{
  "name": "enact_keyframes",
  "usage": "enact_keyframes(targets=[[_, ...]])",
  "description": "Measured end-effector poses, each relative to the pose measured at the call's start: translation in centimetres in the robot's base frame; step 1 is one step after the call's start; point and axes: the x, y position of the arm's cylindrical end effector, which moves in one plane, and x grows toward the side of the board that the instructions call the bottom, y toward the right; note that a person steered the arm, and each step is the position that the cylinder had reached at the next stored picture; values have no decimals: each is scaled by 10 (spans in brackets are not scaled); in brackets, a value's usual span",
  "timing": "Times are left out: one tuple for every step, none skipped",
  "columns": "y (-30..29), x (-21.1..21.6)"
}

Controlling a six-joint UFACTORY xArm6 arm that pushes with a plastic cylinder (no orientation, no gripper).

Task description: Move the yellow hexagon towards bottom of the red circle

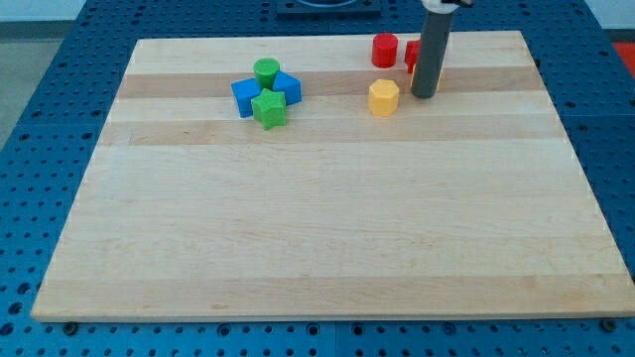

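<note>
Camera view: pale wooden board (327, 218), planks banded light and darker, smooth matte grain, laid on a blue perforated table (60, 89). Largest to smallest from there.

Dark rod, straight and cylindrical, descending from the view's top; my tip (425, 95) planted on the board just to the view's right of the yellow hexagon (384, 97), a clear gap of board between them. No jaws to open or close; nothing held, only a blunt end for pushing. Placement on the right flank suggests a shove leftward across the view, nudging the yellow block under the red one.

Cluster well apart at the view's left: two blue blocks (246, 97), angular, packed against a green cylinder (266, 71) above and a green faceted block (269, 109) below. Glossy plastic, hard edges.

Red circle (385, 50), short cylinder, near the top edge. Second red block (411, 56) mostly hidden behind the rod; shape unclear.

Yellow hexagon below and very slightly right of centre of the red circle, near but separate. Task judged nearly complete.
</note>
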Motion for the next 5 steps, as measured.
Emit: enact_keyframes(targets=[[5,-14],[5,-8],[-9,38],[-42,63],[-63,61]])
